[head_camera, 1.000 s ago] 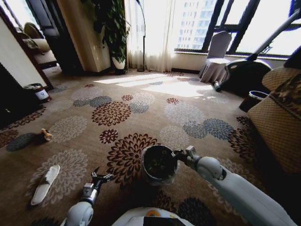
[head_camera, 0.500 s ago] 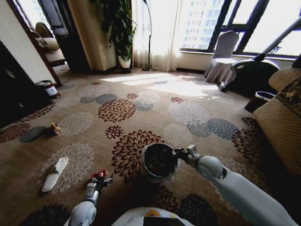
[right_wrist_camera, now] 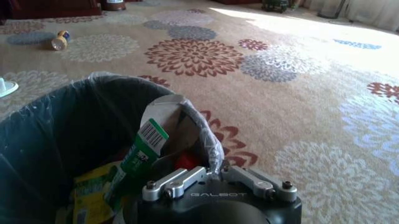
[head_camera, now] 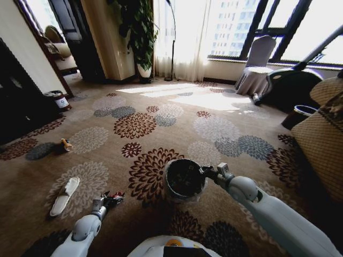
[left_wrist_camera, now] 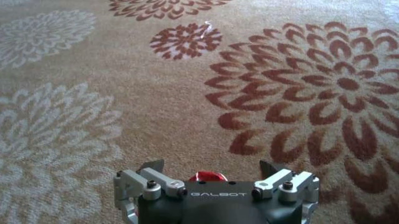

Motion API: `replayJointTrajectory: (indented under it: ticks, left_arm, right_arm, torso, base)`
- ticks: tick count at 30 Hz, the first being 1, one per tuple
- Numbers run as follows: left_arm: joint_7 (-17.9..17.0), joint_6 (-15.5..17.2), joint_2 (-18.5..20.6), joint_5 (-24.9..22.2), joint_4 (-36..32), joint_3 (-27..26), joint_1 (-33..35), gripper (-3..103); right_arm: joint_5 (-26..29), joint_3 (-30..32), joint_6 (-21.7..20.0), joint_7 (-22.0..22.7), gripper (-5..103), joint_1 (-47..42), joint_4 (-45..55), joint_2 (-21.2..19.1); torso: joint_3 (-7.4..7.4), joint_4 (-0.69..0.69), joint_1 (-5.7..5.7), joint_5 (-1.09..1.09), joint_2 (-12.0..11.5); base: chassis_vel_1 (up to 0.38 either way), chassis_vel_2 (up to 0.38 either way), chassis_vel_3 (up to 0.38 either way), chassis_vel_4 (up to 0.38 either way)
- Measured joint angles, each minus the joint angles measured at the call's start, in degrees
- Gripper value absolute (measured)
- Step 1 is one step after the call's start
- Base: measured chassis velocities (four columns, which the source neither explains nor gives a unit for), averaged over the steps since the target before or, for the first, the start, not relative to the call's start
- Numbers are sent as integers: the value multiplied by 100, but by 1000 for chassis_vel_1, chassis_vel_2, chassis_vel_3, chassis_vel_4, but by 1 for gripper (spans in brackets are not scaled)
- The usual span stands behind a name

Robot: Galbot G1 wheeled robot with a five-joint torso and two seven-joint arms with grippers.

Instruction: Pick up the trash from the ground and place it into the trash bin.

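While the left claw [head_camera: 110, 199] sits low at the carpet [head_camera: 161, 128] with the red wrapper [head_camera: 116, 196] at its tips, the left wrist view shows its fingers [left_wrist_camera: 153, 166] spread wide with the red piece between them, so not yet clamped. The right claw [head_camera: 210, 172] is closed on the bin [head_camera: 184, 179] rim, holding it just right of the wrapper. Best way, I judge: close fully on the wrapper before lifting, then carry it over the bin mouth and release above the bag. Slipper [head_camera: 65, 195] and bottle [head_camera: 66, 144] lie further left, still on the carpet.
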Motion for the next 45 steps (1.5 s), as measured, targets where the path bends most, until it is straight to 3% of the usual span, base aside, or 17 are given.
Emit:
replayJointTrajectory:
  ticks: [7,14,30,31,33,34,36,39,40,43,45]
  left_arm:
    - [36,26,-59,227,354,282,-261,100]
    - [342,-4,-90,532,722,364,-402,100]
    - [367,-146,-165,621,995,310,-362,100]
    - [380,-187,-168,631,996,304,-353,94]
    - [417,-238,-172,647,1004,295,-350,94]
    - [457,-312,-179,668,1041,282,-351,85]
    - [476,-358,-186,672,1078,273,-356,85]
    - [472,-392,-222,654,1182,234,-404,68]
    - [472,-392,-222,654,1182,234,-404,68]
    - [445,-395,-240,632,1272,226,-443,51]
    - [445,-403,-251,628,1283,229,-443,46]
  right_arm:
    - [-10,0,81,2,1,68,-104,-28]
    - [0,58,153,2,1,83,-200,-119]
    - [-35,33,230,1,1,90,-311,-90]
    - [-43,30,230,2,1,89,-300,-86]
    - [-50,30,231,2,1,82,-283,-80]
    - [-70,30,258,2,1,63,-262,-71]
    - [-93,38,311,1,1,46,-251,-63]
    - [-102,150,410,1,1,5,-174,-70]
    - [-102,150,410,1,1,5,-174,-70]
    - [-69,234,412,3,1,-7,-98,-158]
    - [-60,244,412,3,1,-24,-60,-173]
  torso:
    - [0,0,0,0,0]
    - [0,0,0,0,0]
    - [0,0,0,-1,0]
    - [0,0,0,0,0]
    - [0,0,0,0,0]
    - [0,0,0,0,0]
    - [0,0,0,0,0]
    - [0,0,0,0,0]
    - [0,0,0,0,0]
    - [-1,0,0,-2,0]
    - [0,-1,0,-1,0]
  base:
    - [0,0,0,0]
    - [0,0,0,0]
    - [0,0,0,0]
    - [0,0,0,0]
    - [0,0,0,0]
    - [0,0,0,0]
    - [0,0,0,0]
    - [0,0,0,0]
    - [0,0,0,0]
    - [0,0,0,0]
    - [0,0,0,0]
